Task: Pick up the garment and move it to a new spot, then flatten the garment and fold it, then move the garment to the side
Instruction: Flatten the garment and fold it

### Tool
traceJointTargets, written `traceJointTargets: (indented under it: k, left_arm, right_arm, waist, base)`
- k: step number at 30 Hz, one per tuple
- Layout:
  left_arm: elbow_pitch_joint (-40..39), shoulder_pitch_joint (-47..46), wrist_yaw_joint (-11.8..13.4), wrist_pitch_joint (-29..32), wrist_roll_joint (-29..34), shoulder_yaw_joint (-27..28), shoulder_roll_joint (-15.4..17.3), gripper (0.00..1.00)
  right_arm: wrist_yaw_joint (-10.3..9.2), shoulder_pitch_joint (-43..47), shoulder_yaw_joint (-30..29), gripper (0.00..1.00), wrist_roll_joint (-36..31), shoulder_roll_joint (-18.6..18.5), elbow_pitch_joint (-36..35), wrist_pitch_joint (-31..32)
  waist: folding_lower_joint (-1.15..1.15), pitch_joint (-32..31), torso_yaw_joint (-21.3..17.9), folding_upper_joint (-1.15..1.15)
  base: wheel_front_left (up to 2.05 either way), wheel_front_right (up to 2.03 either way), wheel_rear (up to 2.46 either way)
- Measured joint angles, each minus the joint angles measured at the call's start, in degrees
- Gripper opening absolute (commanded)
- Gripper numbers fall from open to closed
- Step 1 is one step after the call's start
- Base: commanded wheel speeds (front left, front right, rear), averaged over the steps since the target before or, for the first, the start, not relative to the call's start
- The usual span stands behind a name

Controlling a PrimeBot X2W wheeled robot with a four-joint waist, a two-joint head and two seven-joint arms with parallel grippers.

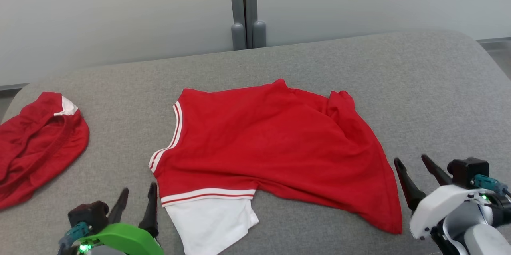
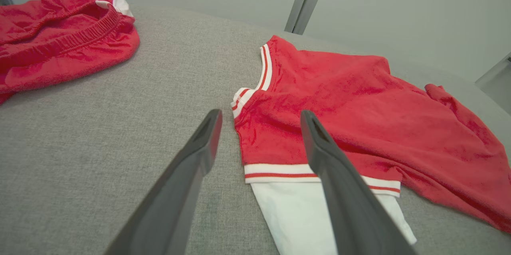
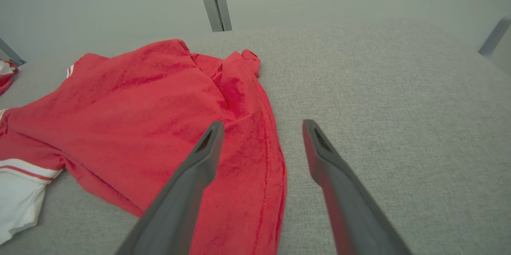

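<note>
Grey padded surface (image 1: 399,79), red garment (image 1: 271,135) rumpled — left claw (image 1: 138,188), right claw (image 1: 410,159) both spread, empty.

Garment (image 1: 271,139) red, white-striped trim, white sleeve; surface (image 1: 419,87) grey.

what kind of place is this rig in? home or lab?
Probably a lab or test bay, not a home: a grey fabric-covered table, bare pale partition panels joined by a metal post, and a red shirt plus a second red garment laid out.

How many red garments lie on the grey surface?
2. A red jersey with white trim lies spread at the centre; a bunched red garment sits at the left edge.
</note>
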Motion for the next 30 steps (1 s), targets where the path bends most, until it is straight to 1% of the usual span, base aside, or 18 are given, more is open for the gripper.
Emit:
traceJointTargets:
  k: [2,3,6,8,10,11,12,15,21,27,28,29,30]
  left_arm:
    - [-1.68,2.09,0.51,8.34,-0.68,-0.85,0.66,1.0]
    - [-3.02,3.65,1.31,11.46,-0.99,-1.14,0.71,1.0]
    - [-7.24,6.32,2.66,17.73,-2.64,-1.87,0.59,1.0]
    - [-8.99,7.04,3.52,20.01,-3.37,-2.36,0.57,1.0]
    - [-9.14,7.91,3.92,22.39,-3.07,-3.69,0.58,1.0]
    - [-9.0,8.5,3.92,23.6,-3.76,-4.39,0.55,1.0]
    - [-8.7,8.8,3.92,24.42,-3.76,-5.27,0.45,1.0]
    - [-7.0,8.65,4.39,25.95,-2.82,-6.52,0.51,1.0]
    - [-3.59,8.34,4.07,28.66,-3.89,-9.09,0.4,1.0]
    - [-1.72,6.25,3.79,27.85,-5.01,-10.44,0.32,1.0]
    - [-1.03,5.33,3.55,27.86,-5.64,-11.22,0.32,0.83]
    - [-0.84,5.07,3.38,27.86,-5.8,-11.45,0.33,0.76]
    - [-0.69,4.77,3.27,27.86,-6.1,-11.76,0.34,0.34]
  right_arm:
    - [0.0,2.13,-0.77,1.0,1.05,-1.67,-0.31,6.9]
    - [-0.01,3.42,-1.4,1.0,1.86,-2.14,-0.37,10.14]
    - [-0.03,6.22,-2.02,1.0,4.46,-1.91,-0.47,17.83]
    - [-0.03,7.42,-2.38,1.0,5.38,-0.66,-0.46,20.4]
    - [-0.03,7.27,-2.22,1.0,4.41,-0.02,-0.11,20.78]
    - [-0.05,6.87,-2.05,1.0,4.71,0.88,0.21,21.0]
    - [-0.04,6.32,-1.7,1.0,5.24,1.85,0.81,21.13]
    - [0.01,4.52,-0.2,1.0,4.87,3.03,3.69,21.43]
    - [-0.01,1.94,0.48,1.0,5.46,3.59,8.61,20.28]
    - [-0.04,0.05,2.05,1.0,6.81,3.42,10.81,18.4]
    - [-0.05,-0.48,2.96,0.56,7.67,3.12,11.46,18.16]
    - [-0.07,-0.72,3.24,0.46,8.06,3.02,11.68,18.13]
    - [-0.07,-0.94,3.59,0.24,8.47,2.89,11.89,17.86]
  waist:
    - [0.0,-0.08,-0.08,0.0]
    - [0.0,-0.07,-0.06,0.0]
    - [0.0,0.11,0.08,0.0]
    - [0.0,0.49,0.18,0.0]
    - [0.0,0.94,0.19,0.0]
    - [0.0,1.22,0.15,0.0]
    - [0.0,1.5,0.08,0.0]
    - [0.0,2.25,-0.15,0.0]
    - [0.0,3.19,-0.29,0.0]
    - [0.0,4.23,-0.18,0.0]
    - [0.0,4.53,-0.17,0.0]
    - [0.0,4.64,-0.18,0.0]
    - [0.0,4.79,-0.19,0.0]
  base:
    - [0.0,0.0,0.0]
    - [0.0,0.0,0.0]
    - [0.0,0.0,0.0]
    - [0.0,0.0,0.0]
    - [0.0,0.0,0.0]
    - [0.0,0.0,0.0]
    - [0.0,0.0,0.0]
    - [0.0,0.0,0.0]
    - [0.0,0.0,0.0]
    - [0.0,0.0,0.0]
    - [0.0,0.0,0.0]
    - [0.0,0.0,0.0]
    - [0.0,0.0,0.0]
